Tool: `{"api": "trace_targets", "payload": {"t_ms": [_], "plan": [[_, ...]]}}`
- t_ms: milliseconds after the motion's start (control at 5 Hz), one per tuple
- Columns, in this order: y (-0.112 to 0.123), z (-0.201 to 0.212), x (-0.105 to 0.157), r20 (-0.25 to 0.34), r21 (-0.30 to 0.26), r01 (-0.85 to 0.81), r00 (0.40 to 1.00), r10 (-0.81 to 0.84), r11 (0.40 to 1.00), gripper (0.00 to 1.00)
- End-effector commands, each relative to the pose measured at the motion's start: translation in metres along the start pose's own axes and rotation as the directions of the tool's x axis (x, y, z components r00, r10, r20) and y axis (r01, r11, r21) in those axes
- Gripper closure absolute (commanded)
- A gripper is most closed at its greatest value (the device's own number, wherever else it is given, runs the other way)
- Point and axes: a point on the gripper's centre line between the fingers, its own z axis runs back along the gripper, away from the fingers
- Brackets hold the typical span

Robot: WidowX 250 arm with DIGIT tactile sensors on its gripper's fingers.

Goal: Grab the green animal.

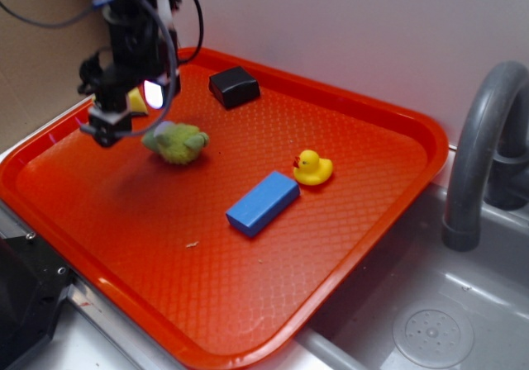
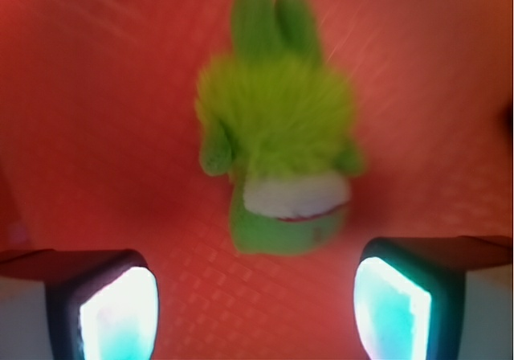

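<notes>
Just beyond fingers [image 2: 116, 312]: green animal [image 2: 277, 147].

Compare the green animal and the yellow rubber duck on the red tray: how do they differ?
The green animal is fuzzy plush; the yellow rubber duck looks smooth and glossy. The green animal is larger than the duck. The animal lies beside the open end effector; the duck sits upright, far from it. Both rest on the red tray.

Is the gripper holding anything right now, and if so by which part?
Nothing is held. The gripper is open, its fingers spread apart, with the green animal lying on the red tray ahead of them, untouched.
</notes>
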Motion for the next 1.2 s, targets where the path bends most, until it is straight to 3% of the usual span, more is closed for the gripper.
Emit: {"api": "trace_targets", "payload": {"t_ms": [0,200,400,800,1000], "plan": [[-0.003,-0.011,0.01,0.001,0.0,0.0,1.0,0.0,1.0,0.0],[0.003,-0.007,0.029,0.043,0.004,-0.022,0.999,0.022,1.0,0.0],[0.002,-0.004,0.041,0.079,0.006,-0.02,0.997,0.019,1.0,1.0],[-0.002,-0.002,0.047,0.114,-0.012,-0.069,0.991,0.07,0.998,1.0],[-0.008,0.015,0.039,0.025,0.06,-0.12,0.993,0.119,0.991,1.0]]}}
